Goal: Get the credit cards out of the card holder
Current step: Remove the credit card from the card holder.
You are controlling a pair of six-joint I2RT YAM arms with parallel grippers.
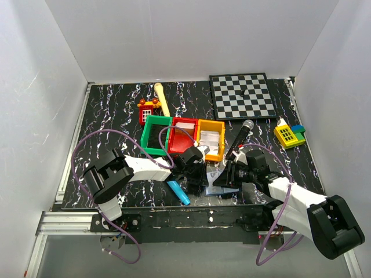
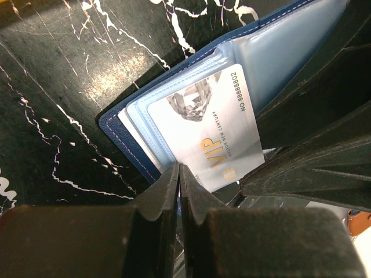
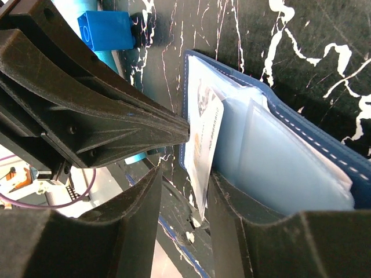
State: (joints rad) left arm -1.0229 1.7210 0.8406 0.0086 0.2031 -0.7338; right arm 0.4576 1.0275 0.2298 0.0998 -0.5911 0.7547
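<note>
The card holder [image 1: 223, 185] lies open on the table near the front edge, navy outside and light blue inside [image 3: 278, 156]. A white VIP card [image 2: 203, 133] sticks partway out of its pocket and shows edge-on in the right wrist view [image 3: 207, 136]. My left gripper [image 2: 179, 171] [image 1: 199, 176] is shut, pressing against the card. My right gripper [image 3: 182, 174] [image 1: 232, 174] is open. One of its fingers [image 3: 243, 214] presses on the holder's pocket, and the card's lower edge hangs between the fingers.
Green [image 1: 155, 134], red [image 1: 181, 134] and yellow [image 1: 211, 139] bins stand just behind the grippers. A cyan tube and a blue brick [image 3: 107, 30] lie to the left. A black microphone [image 1: 243, 132], a chessboard [image 1: 242, 95] and a yellow toy house [image 1: 288, 136] are at the back right.
</note>
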